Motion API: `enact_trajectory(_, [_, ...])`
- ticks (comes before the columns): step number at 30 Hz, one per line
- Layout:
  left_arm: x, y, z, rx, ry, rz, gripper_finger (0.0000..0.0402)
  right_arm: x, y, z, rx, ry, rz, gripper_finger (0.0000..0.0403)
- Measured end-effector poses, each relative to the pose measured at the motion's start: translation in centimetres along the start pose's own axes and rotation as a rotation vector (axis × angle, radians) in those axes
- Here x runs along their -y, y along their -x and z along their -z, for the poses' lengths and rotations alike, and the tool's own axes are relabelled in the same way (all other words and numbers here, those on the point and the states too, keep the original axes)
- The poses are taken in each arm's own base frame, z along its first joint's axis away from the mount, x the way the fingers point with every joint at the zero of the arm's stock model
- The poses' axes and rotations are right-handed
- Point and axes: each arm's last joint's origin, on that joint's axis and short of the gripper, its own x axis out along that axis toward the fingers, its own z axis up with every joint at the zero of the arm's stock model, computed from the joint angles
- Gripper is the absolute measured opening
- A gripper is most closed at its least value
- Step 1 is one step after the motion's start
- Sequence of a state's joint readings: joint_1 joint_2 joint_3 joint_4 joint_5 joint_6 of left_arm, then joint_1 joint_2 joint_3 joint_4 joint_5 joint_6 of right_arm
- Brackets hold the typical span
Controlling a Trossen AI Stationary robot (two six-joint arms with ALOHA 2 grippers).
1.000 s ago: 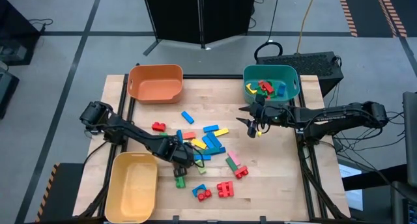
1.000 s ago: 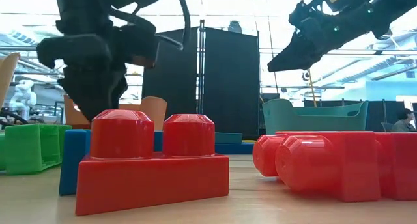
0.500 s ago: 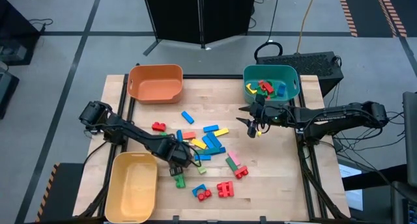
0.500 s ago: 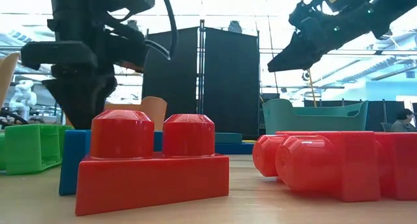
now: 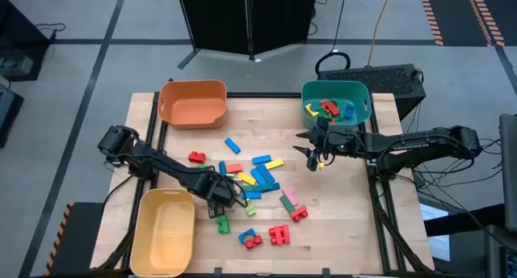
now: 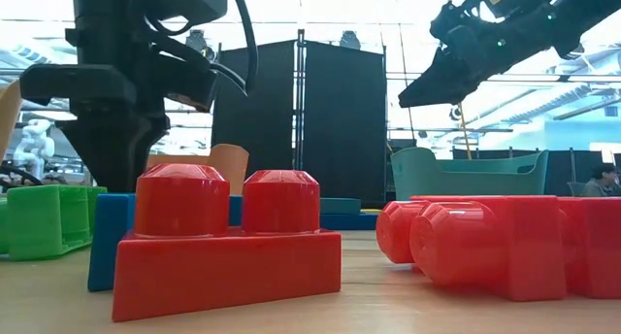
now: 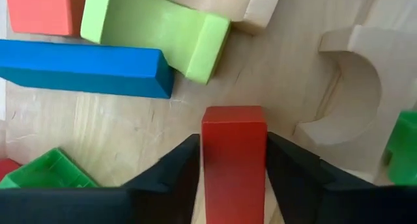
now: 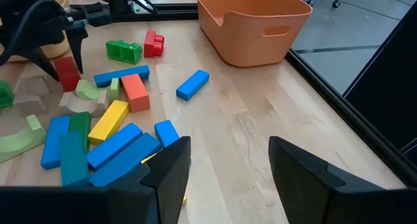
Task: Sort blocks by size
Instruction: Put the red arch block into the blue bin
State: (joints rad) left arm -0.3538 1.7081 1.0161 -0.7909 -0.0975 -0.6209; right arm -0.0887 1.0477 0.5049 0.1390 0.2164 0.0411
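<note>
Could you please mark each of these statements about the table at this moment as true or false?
1. The left gripper has a red block between its fingers. True.
2. The orange bin holds several blocks. False: no blocks show inside it.
3. The teal bin already has blocks in it. True.
4. The right gripper is closed on a blue block. False: its fingers stand apart with nothing between them.
5. The yellow bin sits beside the teal bin. False: it sits at the table's near left corner, on the left arm's side.

Left gripper (image 7: 233,160) fingers pinched low; right gripper (image 8: 221,162) raised, fingers apart.
</note>
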Motion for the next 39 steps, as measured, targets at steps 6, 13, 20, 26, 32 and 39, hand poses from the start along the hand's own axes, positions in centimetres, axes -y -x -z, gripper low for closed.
enact_trajectory(6, [-0.4,0.1,-0.3,0.005,0.017,0.002,0.0094,0.0,0.0,0.0,-0.001,-0.026,-0.009,0.0193])
enact_trajectory(13, [-1.1,1.5,-0.7,0.050,0.034,0.017,0.0096,-0.8,0.0,0.0,0.006,-0.026,-0.041,0.0193])
enact_trajectory(20, [-1.4,5.1,-1.3,0.229,0.034,0.063,0.0097,-2.4,-1.0,0.5,-0.001,0.018,-0.161,0.0193])
enact_trajectory(26, [-1.4,7.9,-2.3,0.491,0.028,0.109,0.0097,-4.8,-1.9,0.2,0.122,0.155,-0.283,0.0193])
enact_trajectory(32, [-1.5,9.2,-3.9,0.672,-0.030,0.146,0.0098,-6.5,-1.6,0.3,0.184,0.305,-0.321,0.0193])
enact_trajectory(39, [-2.2,10.5,-5.9,0.871,-0.103,0.168,0.0098,-7.6,-1.0,0.3,0.212,0.414,-0.235,0.0193])
